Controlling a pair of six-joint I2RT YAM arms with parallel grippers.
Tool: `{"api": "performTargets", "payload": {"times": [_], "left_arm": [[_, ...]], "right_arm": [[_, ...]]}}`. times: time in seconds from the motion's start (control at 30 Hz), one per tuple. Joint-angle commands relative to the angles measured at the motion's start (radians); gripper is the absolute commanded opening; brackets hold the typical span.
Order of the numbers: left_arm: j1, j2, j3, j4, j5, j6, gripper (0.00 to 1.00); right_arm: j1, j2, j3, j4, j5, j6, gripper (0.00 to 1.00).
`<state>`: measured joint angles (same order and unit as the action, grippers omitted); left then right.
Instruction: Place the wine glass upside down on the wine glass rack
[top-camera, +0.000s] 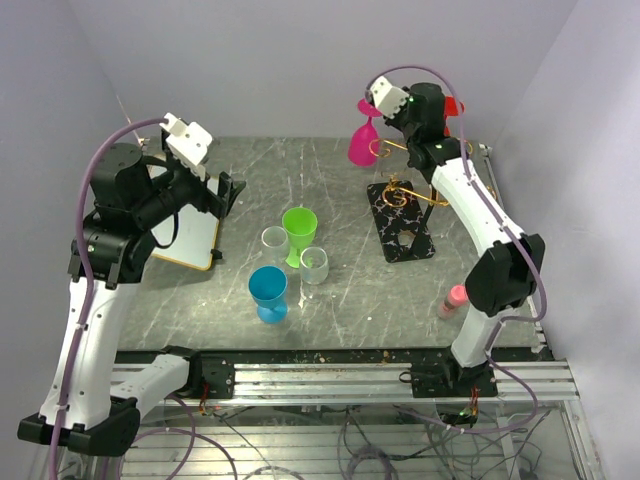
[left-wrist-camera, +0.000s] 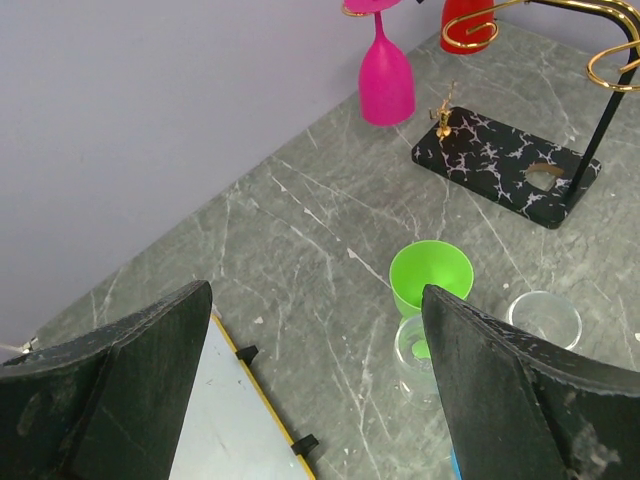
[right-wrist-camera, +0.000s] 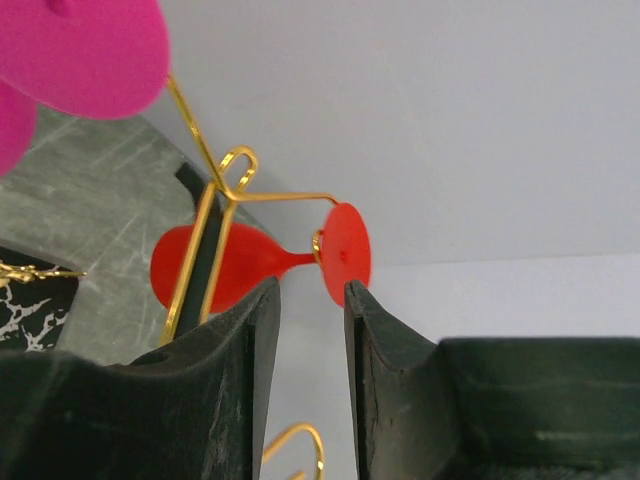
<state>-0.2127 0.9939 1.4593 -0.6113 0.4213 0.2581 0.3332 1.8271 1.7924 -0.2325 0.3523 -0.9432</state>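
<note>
The wine glass rack (top-camera: 400, 222) stands at the back right, gold wire arms on a black marbled base (left-wrist-camera: 500, 165). A red wine glass (right-wrist-camera: 250, 262) hangs upside down by its foot (right-wrist-camera: 345, 250) from a gold arm (right-wrist-camera: 205, 225). A pink wine glass (top-camera: 362, 143) hangs upside down from another arm. My right gripper (right-wrist-camera: 312, 290) sits high beside the rack's top, just short of the red foot. It is open, with a narrow bare gap between the fingers. My left gripper (left-wrist-camera: 315, 300) is wide open above the table's left side, holding nothing.
A green glass (top-camera: 299, 232), a blue glass (top-camera: 268, 292) and two clear cups (top-camera: 274, 241) (top-camera: 314, 264) stand mid-table. A white board (top-camera: 190, 235) lies under the left gripper. A small pink bottle (top-camera: 453, 300) stands by the right arm's base.
</note>
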Motion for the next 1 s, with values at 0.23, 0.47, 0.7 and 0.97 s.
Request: {"api": "performTargets", "payload": {"times": [0.23,0.47,0.7,0.97], "left_arm": [[0.006,0.060,-0.031,-0.102,0.070,0.071,0.92],[-0.020,0.105,-0.079,-0.183,0.068,0.153,0.88],[-0.121,0.175,-0.131,-0.243,0.003,0.198,0.86],[-0.162,0.298,-0.126,-0.188,-0.071,0.064,0.75]], "right_arm": [[-0.007,-0.232,-0.087,-0.023,-0.076,0.183,0.49],[-0.008,-0.402,-0.185,-0.065,-0.141,0.239,0.65],[-0.030,-0.486,-0.207,-0.177,-0.251,0.290,0.74],[-0.071,-0.524,-0.247,-0.191,-0.288,0.306,0.75]]}}
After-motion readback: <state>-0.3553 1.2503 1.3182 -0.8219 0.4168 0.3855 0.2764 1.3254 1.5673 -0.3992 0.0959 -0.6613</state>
